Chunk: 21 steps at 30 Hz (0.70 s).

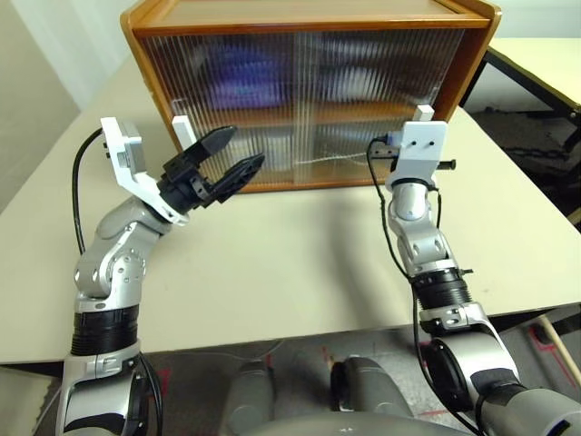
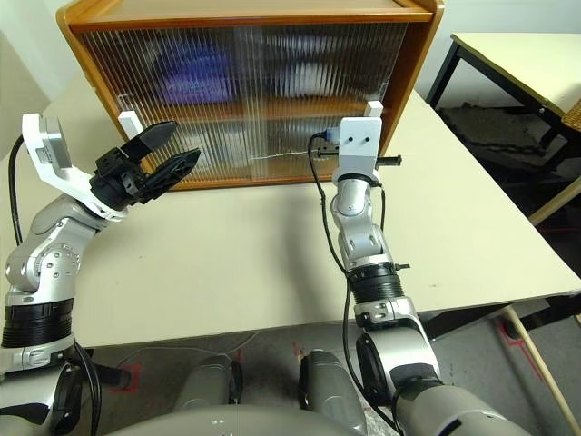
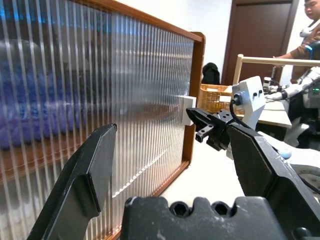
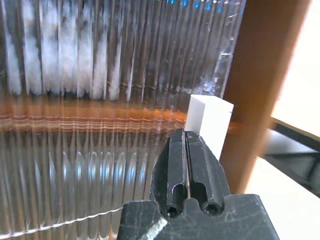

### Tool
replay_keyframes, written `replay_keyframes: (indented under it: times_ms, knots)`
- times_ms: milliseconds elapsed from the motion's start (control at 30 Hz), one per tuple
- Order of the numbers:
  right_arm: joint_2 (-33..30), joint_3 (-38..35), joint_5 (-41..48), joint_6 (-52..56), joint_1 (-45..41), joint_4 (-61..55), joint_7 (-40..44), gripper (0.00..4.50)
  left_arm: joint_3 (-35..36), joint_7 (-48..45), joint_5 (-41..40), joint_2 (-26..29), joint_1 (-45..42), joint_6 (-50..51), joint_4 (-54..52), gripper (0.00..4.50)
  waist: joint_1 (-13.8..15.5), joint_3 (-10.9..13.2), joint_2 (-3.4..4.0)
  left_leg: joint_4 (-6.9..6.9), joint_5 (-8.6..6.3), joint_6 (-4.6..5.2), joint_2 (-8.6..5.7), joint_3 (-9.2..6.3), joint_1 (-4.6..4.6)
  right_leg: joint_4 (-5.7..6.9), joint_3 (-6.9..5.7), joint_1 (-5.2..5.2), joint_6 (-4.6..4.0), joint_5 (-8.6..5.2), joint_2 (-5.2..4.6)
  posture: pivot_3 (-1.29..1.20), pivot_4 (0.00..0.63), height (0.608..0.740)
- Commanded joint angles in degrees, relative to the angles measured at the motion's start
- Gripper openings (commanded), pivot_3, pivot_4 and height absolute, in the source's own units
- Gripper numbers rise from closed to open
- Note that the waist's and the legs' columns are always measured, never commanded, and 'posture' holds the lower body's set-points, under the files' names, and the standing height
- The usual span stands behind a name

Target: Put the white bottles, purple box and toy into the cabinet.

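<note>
Right hand (image 4: 186, 137), fingers pressed shut and empty, sits just beside the white handle (image 4: 209, 122) at the cabinet's (image 1: 309, 18) right door edge; left hand (image 1: 227, 159) hangs open.

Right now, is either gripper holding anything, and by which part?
Nothing is held. The left gripper is open and empty; the right gripper is shut on nothing, at the cabinet's white handle.

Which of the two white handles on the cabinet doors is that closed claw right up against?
The right-hand handle, beside the cabinet's right side post. The shut right claw sits against it; the other handle is by the open left claw.
</note>
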Motion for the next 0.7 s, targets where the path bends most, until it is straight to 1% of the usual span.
replay_keyframes:
  times_ms: [33,267,400,533,700]
  knots:
    - [-1.2,-1.6,-1.7,0.0,-1.4,2.6,-3.8,0.04,-0.5,-0.4,0.5,-0.2,-0.7,-0.3,0.3,4.5,-0.1,0.0,0.0,0.0,0.0,0.0,0.0,0.0,0.0,0.0,0.0,0.0,0.0,0.0,0.01,0.08,0.0,0.74]
    - [-3.1,-2.7,-2.0,0.0,-2.7,6.2,-6.1,0.04,-0.4,-0.3,0.7,-0.4,-0.6,-0.5,0.2,4.5,-0.1,0.0,-0.01,0.0,0.01,0.02,0.0,0.0,0.01,0.02,0.03,0.0,0.0,0.0,0.02,0.08,0.0,0.74]
    - [-3.4,-2.1,-1.2,-0.4,-2.3,5.5,-4.6,0.04,-0.4,-0.4,0.8,-0.4,-0.5,-0.5,0.3,4.5,-0.2,0.0,0.0,0.0,0.02,0.03,0.0,0.0,0.02,0.02,0.04,0.0,0.0,0.0,0.03,0.08,0.0,0.74]
    - [-2.8,-0.7,-1.8,1.2,1.1,-0.1,-2.7,0.04,-0.5,-0.5,0.8,-0.5,-0.4,-0.5,0.2,4.5,-0.2,0.0,0.0,-0.01,0.02,0.03,0.01,0.0,0.02,0.02,0.07,0.0,0.0,0.0,0.05,0.08,0.0,0.74]
    - [-2.4,1.5,-3.4,4.2,8.9,-11.3,-0.1,0.04,-0.4,-0.9,0.7,-0.4,-0.3,-0.5,0.3,4.5,0.0,0.0,0.0,-0.01,0.02,0.03,0.01,0.0,0.01,0.02,0.06,-0.01,0.01,-0.01,0.04,0.07,0.0,0.74]
